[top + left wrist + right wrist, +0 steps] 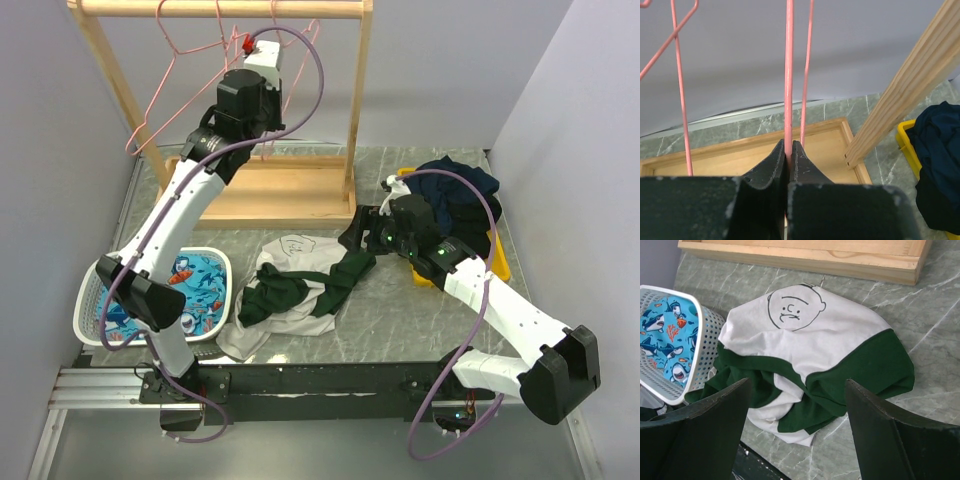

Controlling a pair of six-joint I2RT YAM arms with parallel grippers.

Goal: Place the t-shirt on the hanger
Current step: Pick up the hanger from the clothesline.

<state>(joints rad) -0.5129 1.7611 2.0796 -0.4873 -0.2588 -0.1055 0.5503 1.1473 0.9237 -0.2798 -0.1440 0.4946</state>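
The left jaws are clenching tight on the thin pink wire of the hanger (788,75), pinching it between their dark tips up at the wooden rack (220,8). The hanger is hanging from the rack's top rail, and two other pink hangers (165,100) are dangling just beside it, one on either side along the same rail.

The right jaws are standing wide apart and gripping nothing. In the right wrist view the t-shirt (805,340) is showing in the gap between them. Whether they are touching the cloth I cannot tell.

The t-shirt is lying crumpled on the green marbled surface (400,320), in front of the rack's wooden base (290,195). Its pale part is facing up with the small line-drawn face toward the rack, and the dark green folds are bunching along the nearer side. One green fold is reaching up against the white perforated basket (90,310) on the left.

A blue shark-print cloth (200,285) is lying inside that basket. On the far right, a heap of dark navy clothes (460,190) is spilling over a yellow bin (497,260), behind the right arm.
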